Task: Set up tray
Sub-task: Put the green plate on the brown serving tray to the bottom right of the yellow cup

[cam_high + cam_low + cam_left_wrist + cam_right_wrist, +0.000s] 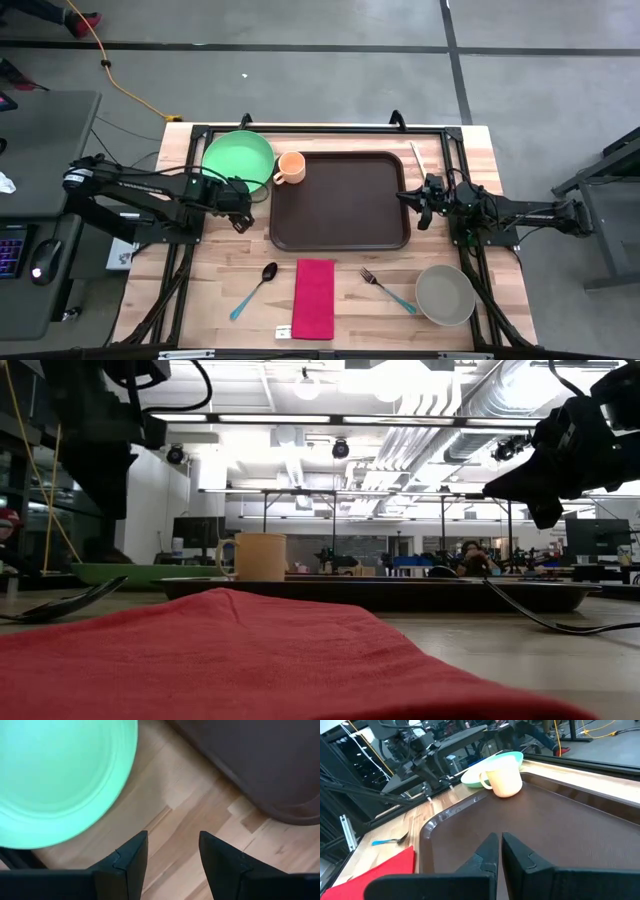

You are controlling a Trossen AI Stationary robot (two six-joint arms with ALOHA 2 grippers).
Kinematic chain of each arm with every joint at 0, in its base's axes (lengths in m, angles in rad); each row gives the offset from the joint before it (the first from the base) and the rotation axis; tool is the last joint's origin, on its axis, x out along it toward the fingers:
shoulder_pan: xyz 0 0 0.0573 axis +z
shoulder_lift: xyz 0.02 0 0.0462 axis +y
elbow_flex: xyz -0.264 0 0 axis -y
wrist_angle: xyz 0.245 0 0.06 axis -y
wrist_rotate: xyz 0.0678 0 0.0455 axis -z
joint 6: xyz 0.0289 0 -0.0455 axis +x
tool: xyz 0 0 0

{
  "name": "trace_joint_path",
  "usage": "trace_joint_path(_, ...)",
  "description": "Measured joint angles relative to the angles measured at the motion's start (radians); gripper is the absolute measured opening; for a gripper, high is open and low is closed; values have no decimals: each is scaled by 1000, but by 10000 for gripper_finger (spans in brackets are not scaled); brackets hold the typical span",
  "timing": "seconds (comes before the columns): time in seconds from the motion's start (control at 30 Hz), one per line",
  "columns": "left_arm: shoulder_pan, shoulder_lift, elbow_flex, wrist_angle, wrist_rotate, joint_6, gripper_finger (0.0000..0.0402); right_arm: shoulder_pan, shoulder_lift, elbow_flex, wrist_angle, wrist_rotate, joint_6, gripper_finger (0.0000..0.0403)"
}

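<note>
Tabletop [230, 280]: tray [340, 200] beside left claw [243, 205].

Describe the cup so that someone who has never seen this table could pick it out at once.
Start from the large dark brown tray in the middle of the wooden table. At its far left corner, just beside the green plate, stands the cup. It is the only pale orange thing, with a handle, and far smaller than the grey bowl at the near right.

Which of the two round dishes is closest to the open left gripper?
The green plate: it lies right beside the left gripper at the tray's far-left corner. The grey bowl sits across the table, near the fork.
</note>
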Motion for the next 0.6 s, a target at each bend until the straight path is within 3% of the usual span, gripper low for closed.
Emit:
trace_joint_path(0.23,1,15,-3,4,-11,-3,207,0,0,0,2,2,0,0)
trace_joint_path(0.37,7,48,-3,16,46,-9,207,0,0,0,2,2,0,0)
trace_joint_path(0.6,121,117,14,31,100,25,207,0,0,0,3,2,0,0)
